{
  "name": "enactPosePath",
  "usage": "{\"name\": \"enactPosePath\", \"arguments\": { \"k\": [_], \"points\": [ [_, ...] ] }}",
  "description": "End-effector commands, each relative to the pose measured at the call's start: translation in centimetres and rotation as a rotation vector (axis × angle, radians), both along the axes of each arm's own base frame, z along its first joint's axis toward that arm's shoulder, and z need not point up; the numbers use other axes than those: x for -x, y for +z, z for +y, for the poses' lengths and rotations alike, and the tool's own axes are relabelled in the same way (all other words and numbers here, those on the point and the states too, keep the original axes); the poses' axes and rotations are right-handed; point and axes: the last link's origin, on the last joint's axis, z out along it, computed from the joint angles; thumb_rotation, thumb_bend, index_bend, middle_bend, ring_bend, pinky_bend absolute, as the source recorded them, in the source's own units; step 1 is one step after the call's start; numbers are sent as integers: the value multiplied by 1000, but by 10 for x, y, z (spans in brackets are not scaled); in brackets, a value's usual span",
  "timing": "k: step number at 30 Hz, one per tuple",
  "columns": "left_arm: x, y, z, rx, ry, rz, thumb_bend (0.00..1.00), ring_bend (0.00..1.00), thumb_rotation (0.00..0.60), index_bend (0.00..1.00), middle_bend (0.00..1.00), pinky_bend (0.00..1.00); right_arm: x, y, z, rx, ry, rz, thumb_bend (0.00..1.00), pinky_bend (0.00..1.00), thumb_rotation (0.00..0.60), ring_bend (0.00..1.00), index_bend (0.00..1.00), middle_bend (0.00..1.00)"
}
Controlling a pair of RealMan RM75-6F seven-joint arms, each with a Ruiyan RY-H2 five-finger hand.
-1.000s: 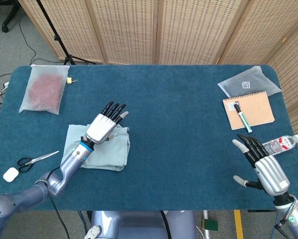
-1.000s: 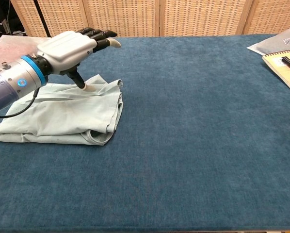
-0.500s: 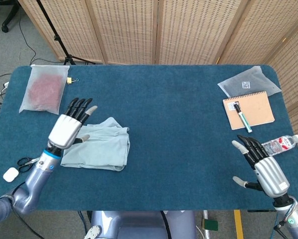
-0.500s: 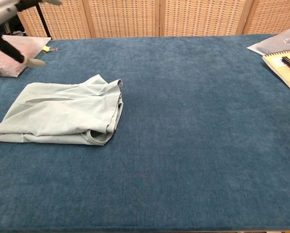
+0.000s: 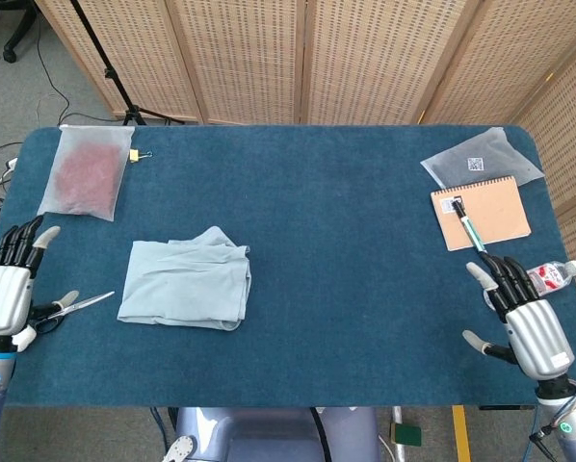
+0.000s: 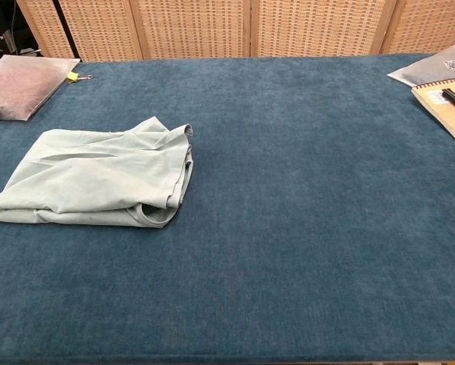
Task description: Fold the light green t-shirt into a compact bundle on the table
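1. Hovering at the table's left edge, the left hand is spread and holds nothing, with scissors just beside it.
2. To its right lies the shirt, a folded rectangle on the table, long axis running left to right; the left hand is clearly the nearer.
3. Well right of the shirt, by the bottle, the right hand is spread too, holding nothing.
4. Judging by the shirt's shape, folding looks nearly finished.

The light green t-shirt lies folded flat on the table's left side.
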Motion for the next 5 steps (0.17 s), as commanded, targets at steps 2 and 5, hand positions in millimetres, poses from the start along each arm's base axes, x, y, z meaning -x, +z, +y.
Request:
{"name": "enactPosePath", "arguments": {
  "k": [2, 5],
  "points": [
    [13, 16, -23, -48, 75, -14, 0, 0, 600, 0, 0, 0, 3, 5, -1, 69, -57, 22, 0, 0, 600, 0, 0, 0],
    [13, 20, -24, -60, 76, -17, 0, 0, 600, 0, 0, 0, 3, 5, -1, 74, -78, 24, 0, 0, 600, 0, 0, 0]
  ]
}}
